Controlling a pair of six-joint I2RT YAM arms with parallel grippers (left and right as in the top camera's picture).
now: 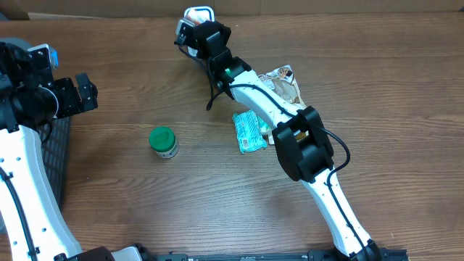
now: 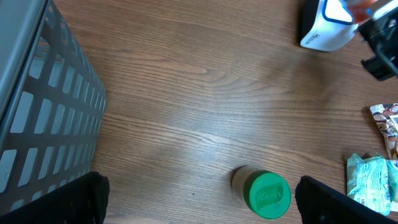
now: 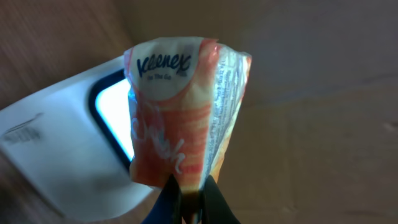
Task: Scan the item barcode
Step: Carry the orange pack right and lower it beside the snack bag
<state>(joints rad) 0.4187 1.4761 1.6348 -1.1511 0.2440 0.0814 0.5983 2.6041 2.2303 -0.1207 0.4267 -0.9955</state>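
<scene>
My right gripper (image 3: pixel 189 198) pinches the soft orange-and-white Kleenex tissue pack (image 3: pixel 180 106) by its lower edge, holding it upright just before the white plastic scanner (image 3: pixel 62 149) with its lit window, presumably to show its barcode; my left gripper (image 1: pixel 78 94) hangs spread wide, well clear.

We look down on a dark brown wooden table (image 1: pixel 145 210), its grain running across. Along the table's far edge stands a plain tan cardboard panel (image 1: pixel 326 6). At the table's left edge sits a grey slatted basket (image 2: pixel 37 124).
</scene>
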